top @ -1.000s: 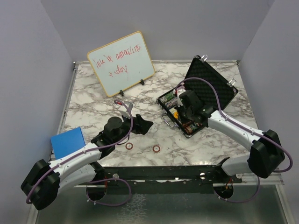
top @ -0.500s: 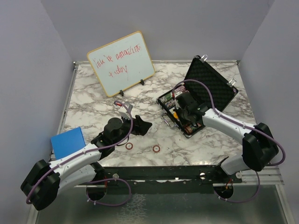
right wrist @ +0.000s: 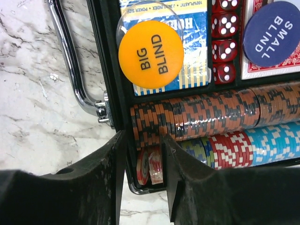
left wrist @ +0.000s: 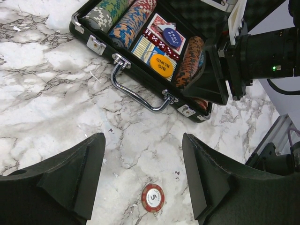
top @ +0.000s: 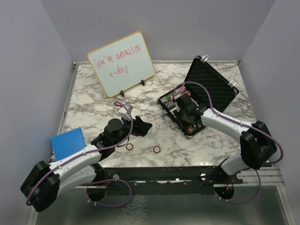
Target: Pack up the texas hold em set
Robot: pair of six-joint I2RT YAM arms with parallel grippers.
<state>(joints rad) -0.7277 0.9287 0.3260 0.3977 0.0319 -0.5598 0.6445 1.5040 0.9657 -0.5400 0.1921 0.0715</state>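
Red-and-white round poker chips [right wrist: 150, 165] stand loose inside the open, let-go right tool [right wrist: 143, 137], in the black metal-edged briefcase [right wrist: 105, 70] | left tool [left wrist: 143, 136] open, one red round chip [left wrist: 153, 197] under it

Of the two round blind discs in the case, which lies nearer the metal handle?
The orange BIG BLIND disc: it sits on the side of the case next to the handle, while the dark blue SMALL BLIND disc lies farther in, beyond the red dice.

Bright, even overhead light with soft shadows; wrist views sharp, mild glare on the chrome handle [right wrist: 68, 56].
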